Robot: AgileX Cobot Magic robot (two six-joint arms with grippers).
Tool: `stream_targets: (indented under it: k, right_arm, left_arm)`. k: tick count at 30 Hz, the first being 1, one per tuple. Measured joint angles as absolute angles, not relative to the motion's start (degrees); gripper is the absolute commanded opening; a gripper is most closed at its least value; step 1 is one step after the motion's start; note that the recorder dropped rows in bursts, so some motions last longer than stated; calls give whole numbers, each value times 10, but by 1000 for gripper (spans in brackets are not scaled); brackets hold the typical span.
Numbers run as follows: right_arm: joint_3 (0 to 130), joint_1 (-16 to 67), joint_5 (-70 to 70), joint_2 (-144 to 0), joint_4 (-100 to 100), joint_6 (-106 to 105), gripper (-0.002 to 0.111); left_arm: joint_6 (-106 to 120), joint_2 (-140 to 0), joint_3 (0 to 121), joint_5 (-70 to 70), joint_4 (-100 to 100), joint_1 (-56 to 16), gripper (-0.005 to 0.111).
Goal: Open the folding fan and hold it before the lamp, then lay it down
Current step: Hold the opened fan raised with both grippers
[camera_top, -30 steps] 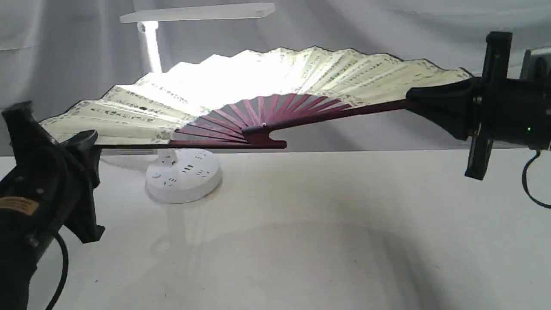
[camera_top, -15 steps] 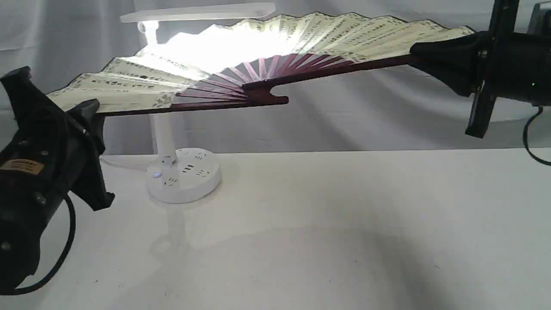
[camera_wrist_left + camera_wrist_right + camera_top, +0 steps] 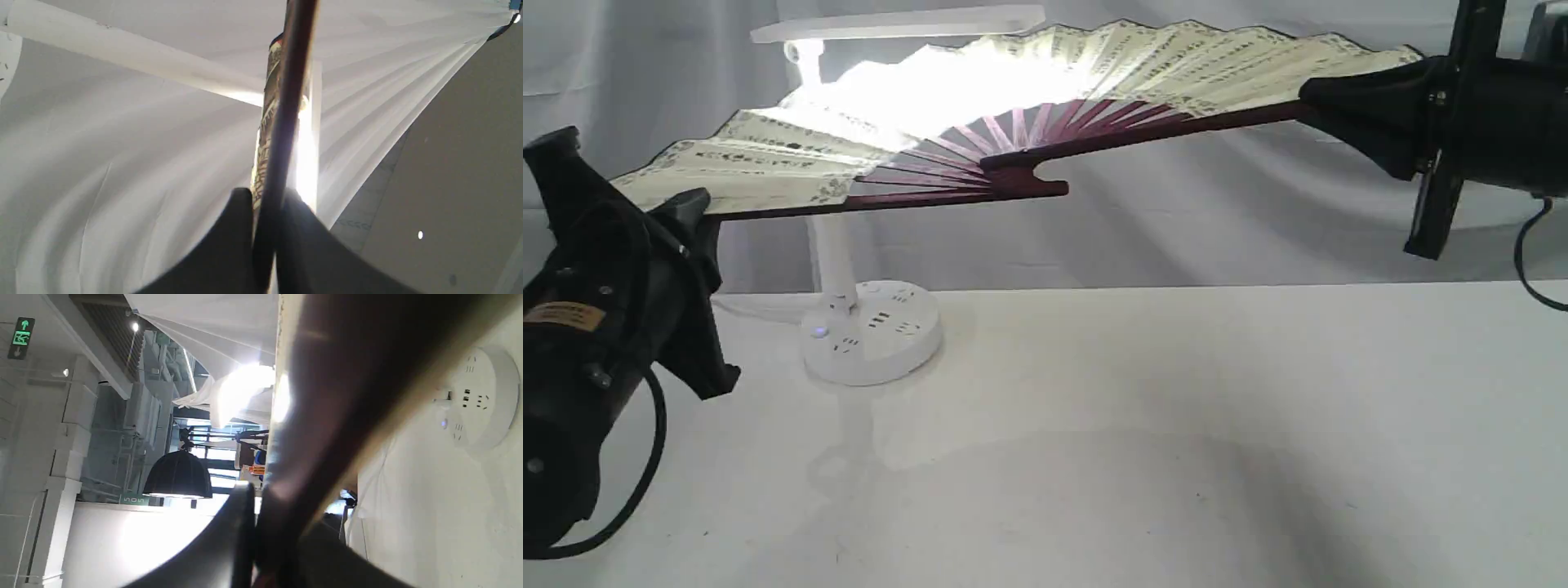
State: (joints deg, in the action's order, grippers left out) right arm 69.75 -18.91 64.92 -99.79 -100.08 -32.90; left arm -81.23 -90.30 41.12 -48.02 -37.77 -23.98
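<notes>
The folding fan [image 3: 1160,69] is spread wide and held in the air in front of the lamp [image 3: 870,331], whose light glows through the cream leaf. Its maroon ribs meet at a pivot [image 3: 1013,175] above the table. My left gripper [image 3: 698,208] is shut on the left guard's outer end. My right gripper [image 3: 1311,102] is shut on the right guard, higher up. In the left wrist view the dark guard [image 3: 286,102] runs out from between the pads [image 3: 235,212]. In the right wrist view the fan [image 3: 347,396] is a blurred dark band, with the lamp's round base [image 3: 482,398] behind.
The lamp's flat bar head [image 3: 898,23] sits just behind the fan's top edge, and its stem [image 3: 832,253] rises from the round base. A white table [image 3: 1135,449] spreads below, with grey draped cloth [image 3: 645,65] behind. Black cables hang from both arms.
Both grippers have lifted the open fan a few centimetres higher in front of the lamp. Over the last half second it has barely moved.
</notes>
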Motion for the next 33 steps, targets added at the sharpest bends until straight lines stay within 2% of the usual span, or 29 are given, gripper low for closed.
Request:
stream_targets:
  k: [33]
  right_arm:
    - [698,-189,651,-998,-1003,-328,0]
  left_arm:
    - [-811,-903,411,-497,-377,-240,0]
